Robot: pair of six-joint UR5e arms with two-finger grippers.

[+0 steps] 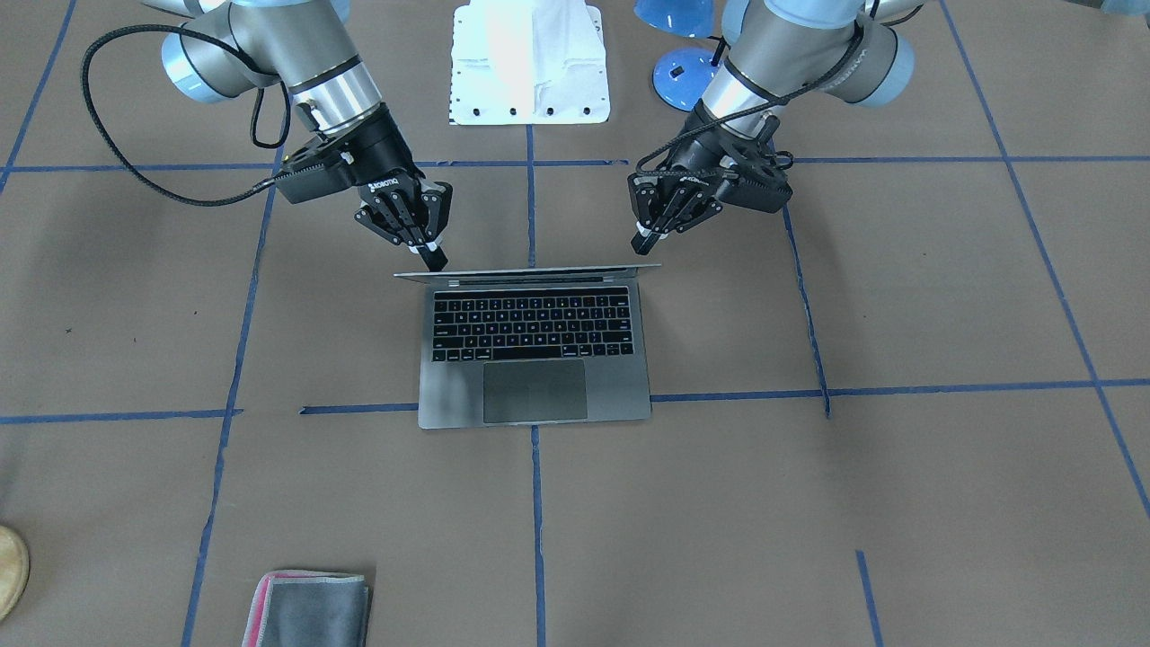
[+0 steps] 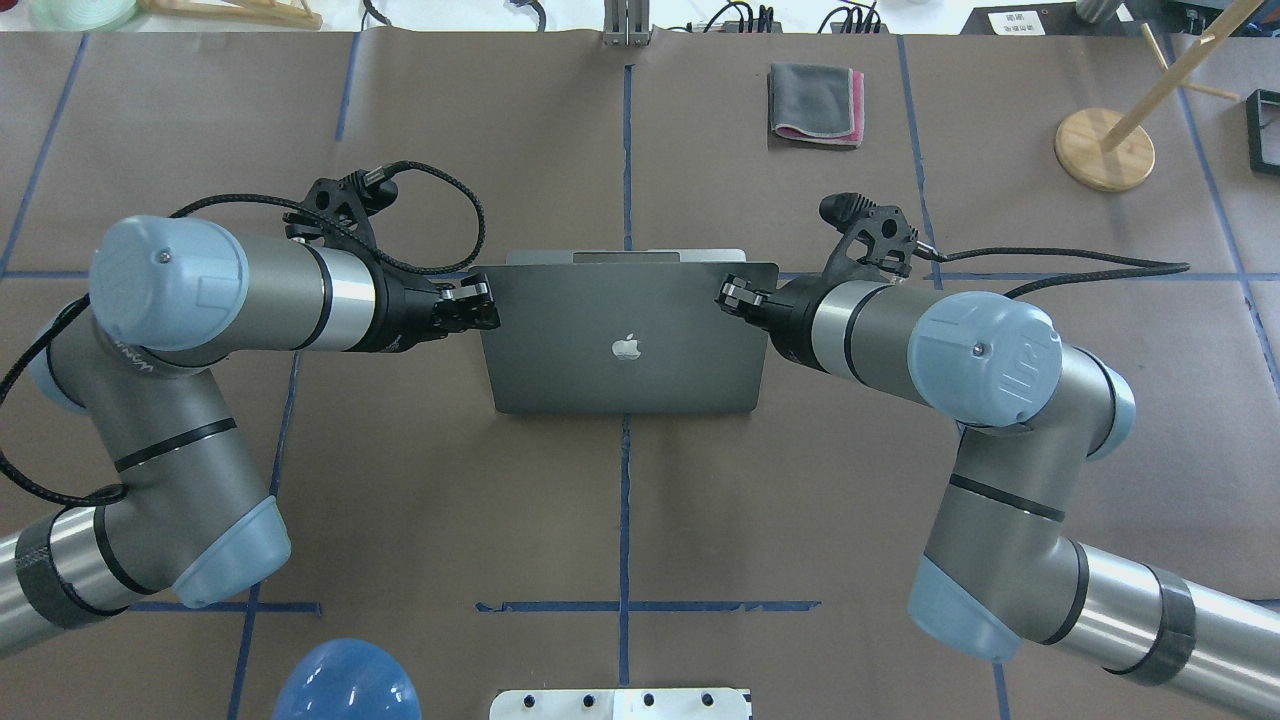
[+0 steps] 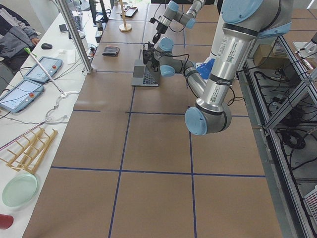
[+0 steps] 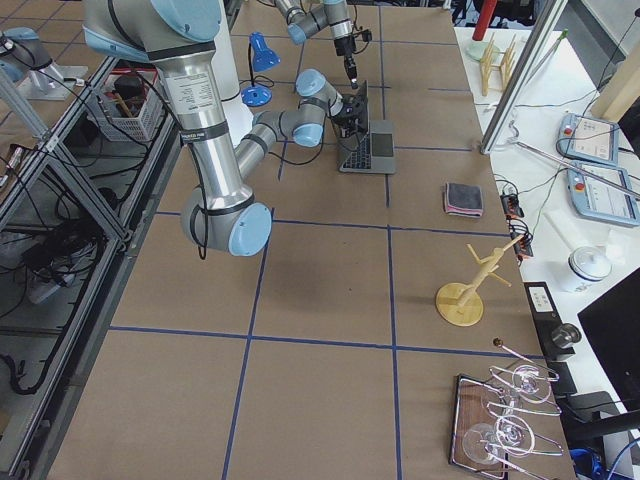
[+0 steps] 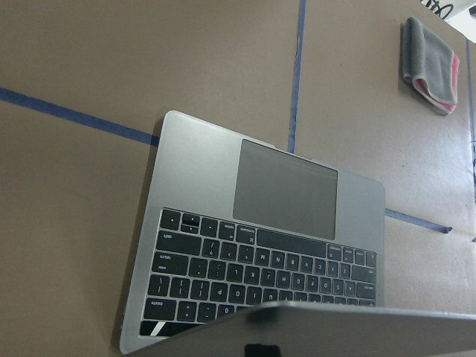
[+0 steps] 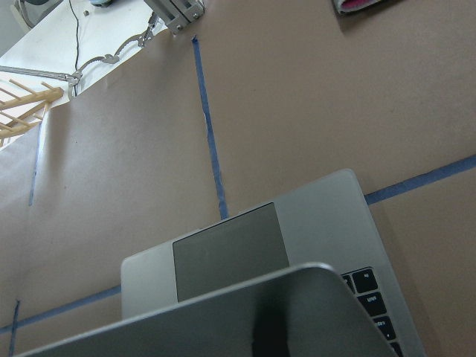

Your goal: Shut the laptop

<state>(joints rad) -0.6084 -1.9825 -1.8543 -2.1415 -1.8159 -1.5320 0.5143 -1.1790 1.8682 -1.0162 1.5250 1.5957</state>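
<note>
The space-grey laptop (image 1: 449, 386) stands open in the middle of the table, keyboard facing away from the robot. Its lid (image 2: 625, 380) with the dark apple logo is roughly upright. My left gripper (image 2: 478, 305) is at the lid's top corner on the left side, fingers together; in the front view (image 1: 642, 241) it sits just behind the lid edge. My right gripper (image 2: 735, 293) is at the opposite top corner, fingers together, its tip (image 1: 435, 259) touching the lid's edge. The wrist views show the keyboard (image 5: 253, 271) and trackpad (image 6: 230, 249) over the lid's rim.
A folded grey cloth with a pink edge (image 2: 815, 103) lies beyond the laptop. A wooden stand (image 2: 1103, 148) is at the far right. A blue lamp base (image 1: 685, 76) and a white mount (image 1: 528, 63) are near the robot's base.
</note>
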